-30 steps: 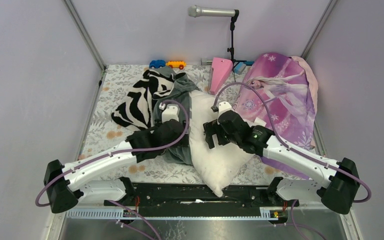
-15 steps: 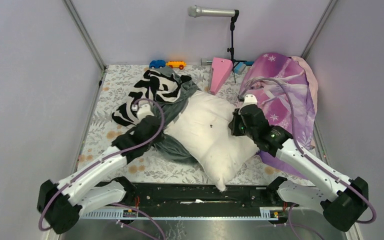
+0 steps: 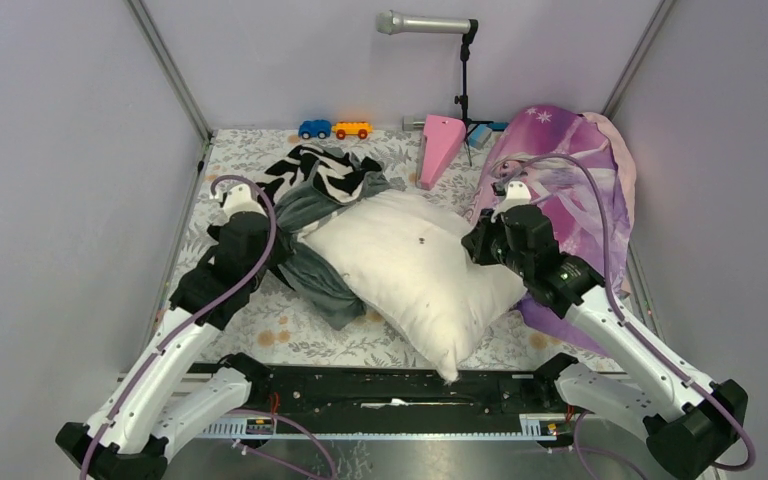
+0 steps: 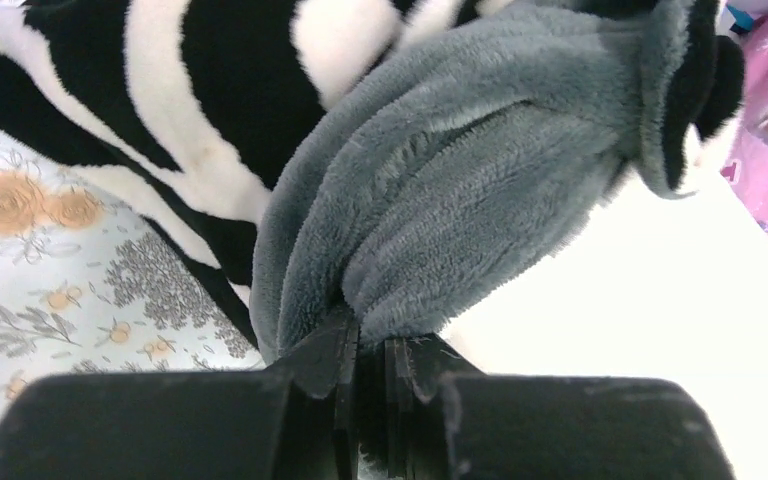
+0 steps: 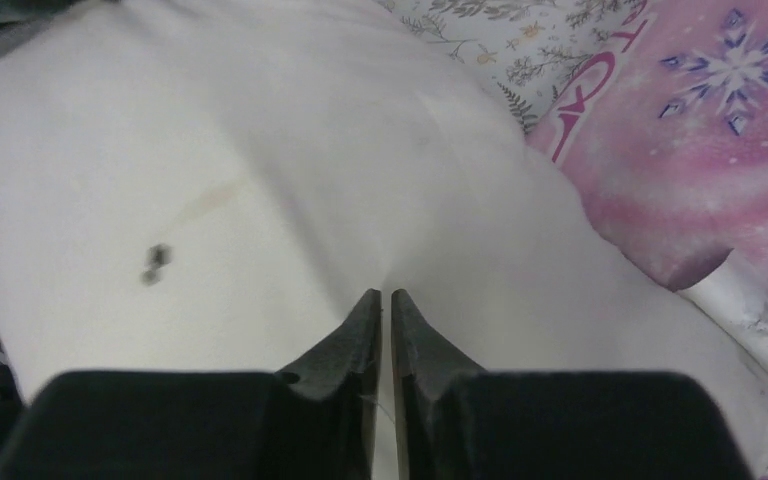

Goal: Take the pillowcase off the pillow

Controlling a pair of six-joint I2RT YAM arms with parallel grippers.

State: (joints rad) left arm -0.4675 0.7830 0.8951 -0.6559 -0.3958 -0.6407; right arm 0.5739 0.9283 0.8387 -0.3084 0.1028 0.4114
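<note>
Tabletop (image 3: 250,335) with a floral cover carries the large, plump white cloth pillow (image 3: 415,270), which lies diagonally at its middle and is mostly bare. The dark grey plush pillowcase (image 3: 312,270) is bunched against the pillow's left end, touching zebra-striped fabric (image 3: 315,165). The left tool (image 4: 365,350) pinches a fold of the pillowcase between nearly closed jaws, and the right tool (image 5: 380,310) pinches the pillow's cloth at its right side.

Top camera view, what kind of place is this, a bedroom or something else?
Probably a robot recording booth, not a bedroom: bare walls with metal corner posts, a microphone on a stand, and left arm and right arm bolted at the near edge of the table.
</note>
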